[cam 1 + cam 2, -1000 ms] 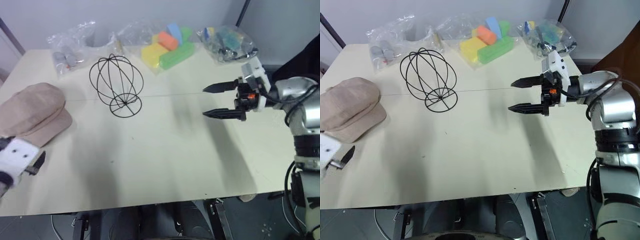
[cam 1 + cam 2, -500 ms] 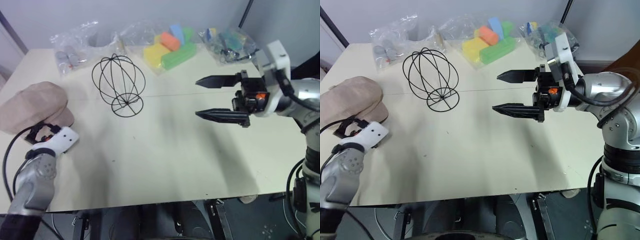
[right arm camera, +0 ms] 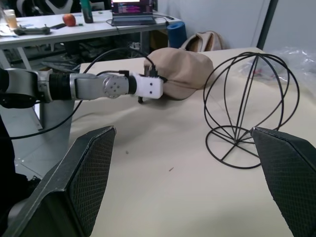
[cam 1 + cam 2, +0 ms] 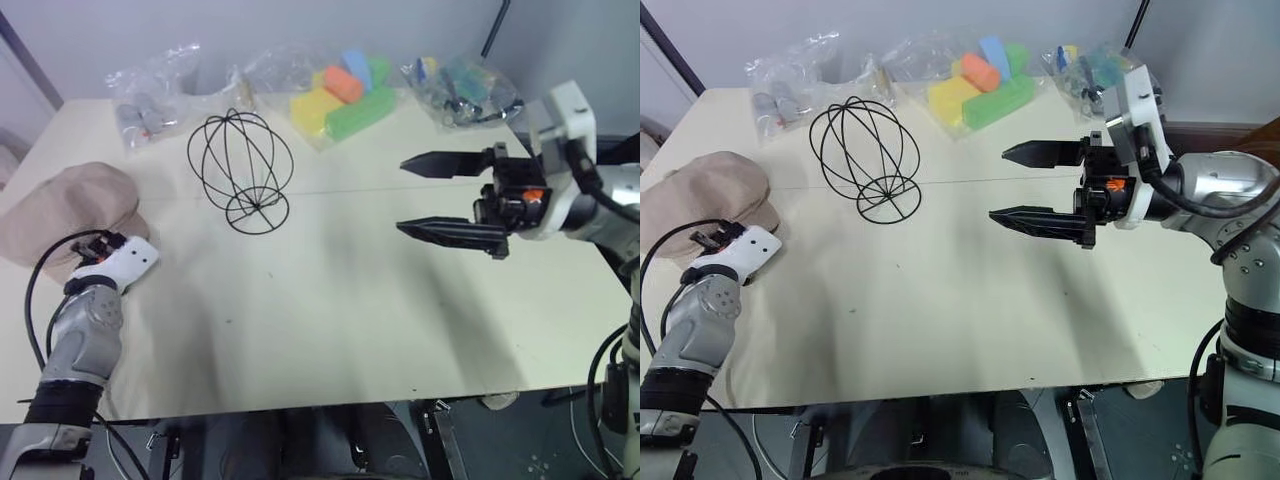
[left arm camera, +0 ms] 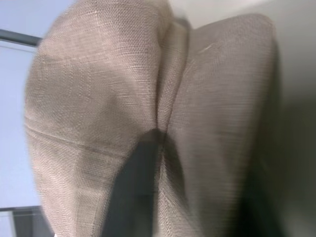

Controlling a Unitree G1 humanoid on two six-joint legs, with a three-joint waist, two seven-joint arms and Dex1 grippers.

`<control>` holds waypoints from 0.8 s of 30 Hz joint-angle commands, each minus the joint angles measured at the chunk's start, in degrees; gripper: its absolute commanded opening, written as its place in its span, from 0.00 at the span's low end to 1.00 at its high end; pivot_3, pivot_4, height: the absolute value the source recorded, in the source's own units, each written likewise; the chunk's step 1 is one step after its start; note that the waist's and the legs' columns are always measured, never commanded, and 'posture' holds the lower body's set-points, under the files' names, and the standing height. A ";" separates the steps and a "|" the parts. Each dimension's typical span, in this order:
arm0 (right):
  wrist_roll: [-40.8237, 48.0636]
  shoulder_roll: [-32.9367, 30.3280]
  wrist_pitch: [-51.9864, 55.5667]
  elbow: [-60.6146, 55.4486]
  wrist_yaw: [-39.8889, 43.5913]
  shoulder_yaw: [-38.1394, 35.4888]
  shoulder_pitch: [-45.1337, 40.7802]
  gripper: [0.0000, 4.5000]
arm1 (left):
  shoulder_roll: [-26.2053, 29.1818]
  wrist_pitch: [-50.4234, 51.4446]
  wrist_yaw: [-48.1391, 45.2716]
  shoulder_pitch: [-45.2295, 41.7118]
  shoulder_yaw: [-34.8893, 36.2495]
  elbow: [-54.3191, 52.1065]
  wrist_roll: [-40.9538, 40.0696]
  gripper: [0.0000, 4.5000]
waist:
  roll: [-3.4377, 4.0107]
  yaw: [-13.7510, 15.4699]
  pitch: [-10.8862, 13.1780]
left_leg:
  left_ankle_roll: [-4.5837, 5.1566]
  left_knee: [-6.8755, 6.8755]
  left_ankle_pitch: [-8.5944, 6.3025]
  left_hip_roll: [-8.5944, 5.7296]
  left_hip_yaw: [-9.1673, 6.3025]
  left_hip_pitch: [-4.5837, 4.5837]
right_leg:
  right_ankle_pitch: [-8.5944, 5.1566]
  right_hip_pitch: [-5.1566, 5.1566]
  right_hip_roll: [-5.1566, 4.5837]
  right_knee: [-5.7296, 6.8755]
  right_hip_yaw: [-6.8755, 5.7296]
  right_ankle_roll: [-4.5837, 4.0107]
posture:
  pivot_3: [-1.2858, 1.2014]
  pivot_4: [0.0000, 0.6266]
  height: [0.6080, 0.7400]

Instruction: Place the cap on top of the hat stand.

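Observation:
The beige-pink cap (image 4: 70, 205) lies on the table's left side, crown up. My left gripper (image 4: 710, 238) is at its near edge, mostly hidden behind its white wrist housing. In the left wrist view a dark finger (image 5: 133, 197) is pressed into a fold of the cap (image 5: 98, 98), so the gripper is shut on the fabric. The hat stand (image 4: 240, 165), a black wire globe on a small ring base, stands upright at the table's back middle, bare. My right gripper (image 4: 402, 195) hovers open above the table's right half, pointing left toward the stand, with nothing between its fingers.
Along the back edge lie clear plastic bags: one with metal parts (image 4: 150, 105), one with coloured foam blocks (image 4: 335, 95), one with small items (image 4: 460, 85). The cream table (image 4: 320, 320) stretches bare between the arms. A desk with a laptop (image 3: 131, 7) stands beyond the table.
My left arm has reached forward to the cap's near edge and its gripper has shut on the fabric. The right gripper has moved up and a little to the left, still open.

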 commanded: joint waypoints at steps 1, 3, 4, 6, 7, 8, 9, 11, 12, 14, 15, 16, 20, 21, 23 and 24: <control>2.59 -1.73 0.74 -1.22 -0.49 -2.77 -0.15 1.00 | 0.79 0.28 -0.30 -0.02 1.36 0.92 -0.55 0.01 | 0.00 -0.02 0.00 | 0.00 0.00 0.00 0.00 0.00 0.00 | 0.00 0.00 0.01 0.00 0.00 0.00 | 0.52 0.24 1.00; 1.64 -2.17 -0.37 -1.20 -1.12 -2.78 0.04 1.00 | 1.92 -0.42 0.51 -1.35 2.49 -0.26 -0.26 0.01 | -0.02 -0.01 0.01 | 0.00 0.02 0.00 0.00 0.00 -0.01 | 0.00 0.00 0.02 -0.01 0.00 0.00 | 0.52 0.24 1.00; 0.72 -2.24 -1.28 -1.06 -1.65 -2.77 0.03 1.00 | 2.46 -0.97 0.95 -2.26 3.27 -1.24 -0.37 0.01 | -0.05 -0.01 0.03 | 0.00 0.02 0.00 0.00 0.00 -0.03 | 0.00 0.00 0.02 -0.02 0.00 0.00 | 0.52 0.24 1.00; -0.12 -2.38 -2.06 -0.28 -2.77 -3.05 -0.31 1.00 | 3.69 -2.17 1.23 -4.67 4.79 -4.14 -0.68 0.01 | -0.16 0.10 0.09 | 0.00 0.02 0.00 0.00 -0.01 -0.06 | 0.00 -0.01 0.02 -0.02 -0.01 0.00 | 0.52 0.24 1.00; -0.16 -2.56 -2.19 0.15 -3.04 -3.31 -0.48 1.00 | 4.21 -3.26 1.24 -6.06 5.24 -5.55 -0.88 0.01 | -0.24 0.19 0.12 | 0.00 0.04 0.00 0.00 -0.04 -0.08 | 0.00 -0.01 0.02 -0.02 -0.04 0.00 | 0.52 0.24 1.00; -0.15 -2.95 -2.28 0.47 -3.16 -3.72 -0.55 1.00 | 4.78 -4.53 1.33 -7.99 5.62 -7.62 -0.96 0.01 | -0.31 0.31 0.15 | 0.00 0.06 0.00 0.00 -0.09 -0.13 | 0.00 -0.01 0.02 -0.03 -0.08 0.00 | 0.52 0.24 1.00; -0.18 -3.37 -2.42 0.79 -3.07 -4.11 -0.54 1.00 | 5.11 -5.90 1.26 -9.77 5.71 -9.28 -1.25 0.01 | -0.37 0.47 0.18 | 0.00 0.09 0.00 0.00 -0.12 -0.16 | 0.00 -0.01 0.01 -0.05 -0.09 0.00 | 0.52 0.24 1.00; -0.48 -4.37 -2.73 1.45 -3.14 -4.96 -0.59 1.00 | 5.52 -8.01 1.08 -13.59 5.34 -12.98 -1.07 0.01 | -0.42 0.76 0.17 | 0.00 0.13 0.00 -0.02 -0.13 -0.22 | 0.01 -0.01 -0.05 -0.11 -0.10 0.00 | 0.52 0.24 1.00; -0.59 -4.78 -2.78 1.86 -3.39 -5.38 -0.72 1.00 | 5.54 -8.95 0.42 -15.45 4.91 -14.81 -1.17 0.01 | -0.42 0.85 0.16 | 0.00 0.13 0.00 -0.03 -0.11 -0.24 | 0.02 0.00 -0.11 -0.15 -0.10 0.03 | 0.52 0.24 1.00; -0.65 -5.29 -2.88 2.55 -3.85 -5.96 -0.82 1.00 | 5.23 -10.98 -0.71 -18.30 3.92 -18.36 -1.22 0.01 | -0.42 0.85 0.17 | 0.00 0.12 0.00 -0.09 0.01 -0.24 | 0.08 0.00 -0.27 -0.20 -0.06 0.13 | 0.52 0.24 1.00; -0.63 -5.44 -2.96 2.68 -4.00 -6.17 -0.69 1.00 | 4.93 -12.03 -1.38 -19.28 3.33 -20.04 -1.26 0.01 | -0.42 0.82 0.17 | 0.00 0.12 0.00 -0.12 0.04 -0.24 | 0.10 0.00 -0.30 -0.20 -0.04 0.18 | 0.52 0.24 1.00; -0.58 -5.52 -3.05 2.63 -4.10 -6.31 -0.45 1.00 | 4.33 -12.58 -1.94 -19.98 2.58 -22.14 -0.94 0.01 | -0.42 0.67 0.17 | 0.00 0.12 0.00 -0.18 0.06 -0.26 | 0.12 0.00 -0.30 -0.24 -0.04 0.21 | 0.52 0.24 1.00; -0.87 -5.13 -3.75 2.05 -5.11 -6.04 0.59 1.00 | 1.60 -11.23 -5.92 -19.26 -2.26 -28.57 2.60 0.01 | -0.42 0.12 0.17 | 0.01 0.10 -0.01 -0.26 0.08 -0.25 | 0.13 0.00 -0.28 -0.22 -0.02 0.25 | 0.52 0.24 1.00; -0.84 -4.85 -3.79 1.86 -5.69 -5.92 0.65 1.00 | 0.81 -10.34 -6.84 -18.16 -3.29 -30.14 3.81 0.01 | -0.42 0.02 0.17 | 0.01 0.11 0.00 -0.26 0.08 -0.24 | 0.14 0.00 -0.25 -0.20 -0.02 0.26 | 0.52 0.24 1.00; -0.30 -4.47 -3.62 1.50 -6.54 -5.97 0.92 1.00 | -0.28 -10.27 -8.33 -15.77 -5.23 -33.07 5.78 0.01 | -0.42 -0.28 0.17 | 0.02 0.11 0.00 -0.24 0.08 -0.22 | 0.14 0.00 -0.18 -0.19 0.01 0.26 | 0.52 0.24 1.00; -0.03 -4.35 -3.52 1.24 -6.77 -5.94 1.20 1.00 | -0.66 -11.35 -8.80 -14.40 -6.27 -34.26 6.51 0.01 | -0.42 -0.29 0.17 | 0.02 0.11 -0.01 -0.22 0.08 -0.21 | 0.14 0.00 -0.12 -0.19 0.03 0.26 | 0.52 0.24 1.00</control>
